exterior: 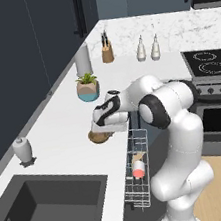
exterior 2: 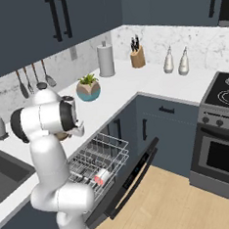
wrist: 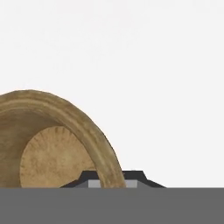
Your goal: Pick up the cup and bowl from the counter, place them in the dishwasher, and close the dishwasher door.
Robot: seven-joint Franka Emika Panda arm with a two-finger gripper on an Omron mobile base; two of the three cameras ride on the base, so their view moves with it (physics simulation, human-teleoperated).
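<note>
The tan wooden bowl (exterior: 99, 136) (wrist: 52, 144) sits on the white counter (exterior: 59, 125) close to its front edge, above the dishwasher. My gripper (exterior: 101, 130) (wrist: 111, 179) reaches down over it, and the hand view has the bowl's right rim pinched between the two dark fingertips. The whitish cup (exterior: 138, 168) (exterior 2: 101, 177) with its salmon-red end lies on its side in the pulled-out white wire rack (exterior 2: 98, 159). The dishwasher door (exterior 2: 134, 176) hangs open below the rack. In the right base view my arm hides most of the bowl.
A pink-and-teal plant pot (exterior: 87, 89) and a grey cylinder (exterior: 82, 60) stand behind the bowl. A knife block (exterior: 107, 52) and two bottles (exterior: 141, 49) line the back wall. The dark sink (exterior: 42, 209) and a dispenser (exterior: 23, 149) are left; the stove (exterior: 208, 61) is right.
</note>
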